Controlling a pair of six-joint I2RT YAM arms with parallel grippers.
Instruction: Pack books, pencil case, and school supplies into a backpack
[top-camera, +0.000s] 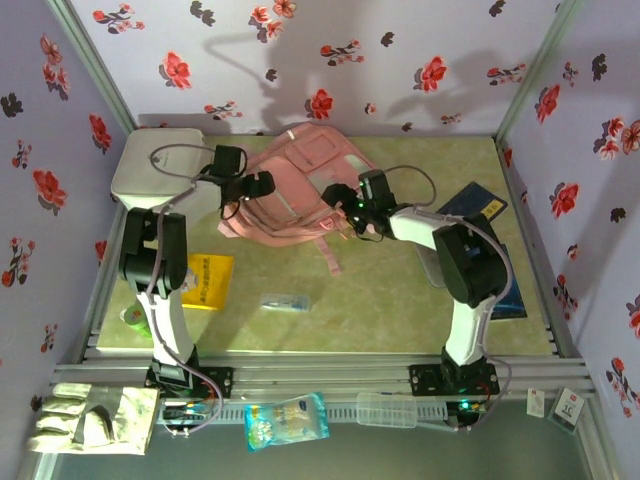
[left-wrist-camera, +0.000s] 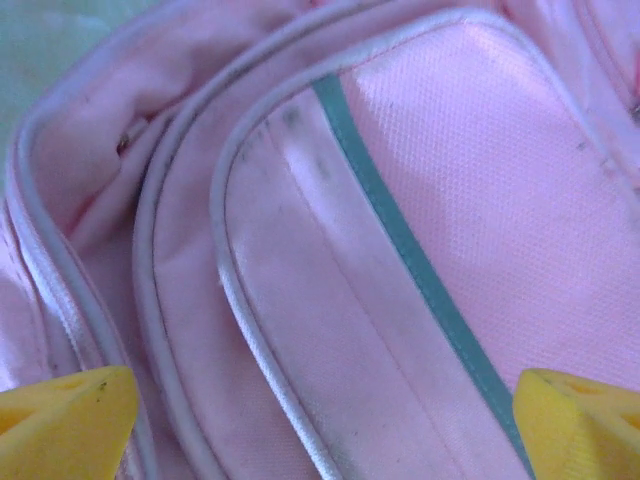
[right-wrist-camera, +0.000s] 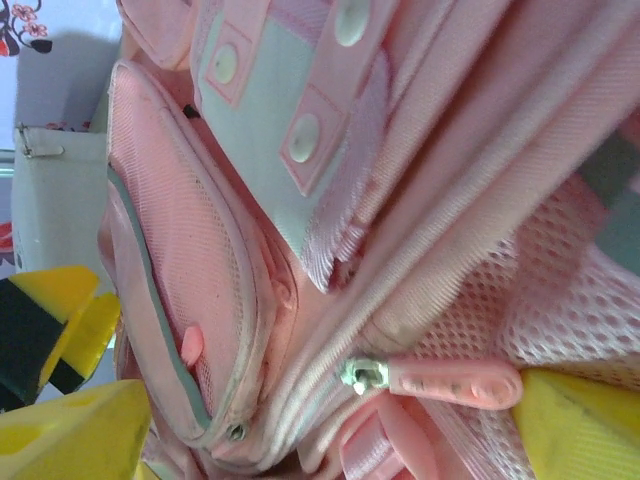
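The pink backpack (top-camera: 295, 185) lies at the back middle of the table. My left gripper (top-camera: 252, 188) hovers at its left side, open, its yellow fingertips (left-wrist-camera: 62, 420) wide apart over the front pocket (left-wrist-camera: 400, 250). My right gripper (top-camera: 347, 203) is at the backpack's right side, open. A pink zipper pull (right-wrist-camera: 455, 381) lies between its fingertips (right-wrist-camera: 580, 425), its end close to the right one. A yellow book (top-camera: 208, 280), a dark navy book (top-camera: 472, 204) and a blue book (top-camera: 512, 292) lie on the table. A clear packet (top-camera: 285, 301) and a green roll (top-camera: 131, 318) lie nearer the front. A grey case is partly in view under my right arm.
A white rounded box (top-camera: 158, 165) stands at the back left beside the backpack. Off the table's front edge lie a pale glove (top-camera: 90, 415), a blue-white bag (top-camera: 287, 420) and a clear container (top-camera: 385, 408). Flowered walls close in three sides.
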